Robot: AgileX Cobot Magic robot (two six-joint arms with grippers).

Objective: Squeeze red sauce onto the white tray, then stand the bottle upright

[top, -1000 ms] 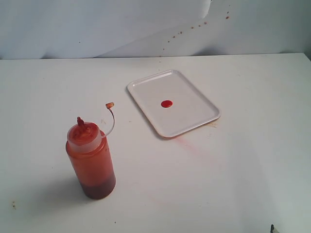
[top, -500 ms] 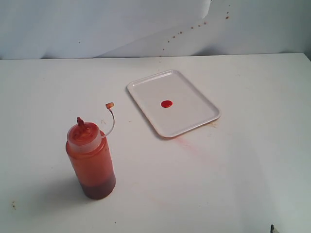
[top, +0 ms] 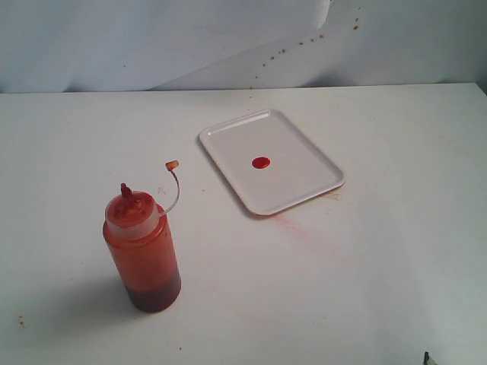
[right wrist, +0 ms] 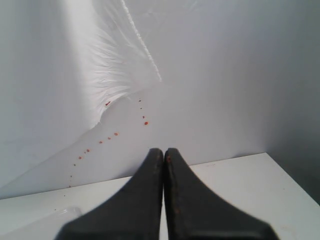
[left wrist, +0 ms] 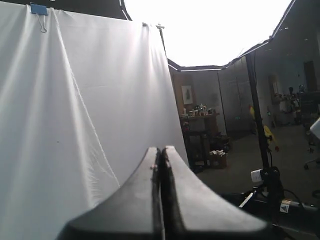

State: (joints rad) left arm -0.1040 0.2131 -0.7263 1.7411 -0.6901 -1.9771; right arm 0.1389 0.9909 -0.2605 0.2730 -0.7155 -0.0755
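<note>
One bottle [top: 143, 251] upright on tabletop [top: 380, 266] | red sauce [top: 261, 163] dot on white tray [top: 297, 182] | left tool [left wrist: 160, 149], right tool [right wrist: 163, 150] clenched, empty

A plain white table [top: 365, 266] carried two things, well apart. A bottle [top: 144, 251] stood upright on it toward the front left, its dark base flat on the surface and its shadow falling to the left. Its cap [top: 172, 164] hung in the air on a thin curved strap, clear of the tabletop. A tray [top: 304, 163] lay flat farther back, near the middle, turned at an angle to the table's edges. A faint pinkish smear [top: 293, 226] marked the surface just beside the tray's front corner, and a small brownish stain [top: 332, 195] sat by its right corner. A few tiny specks [top: 20, 322] dotted the front left.
</note>
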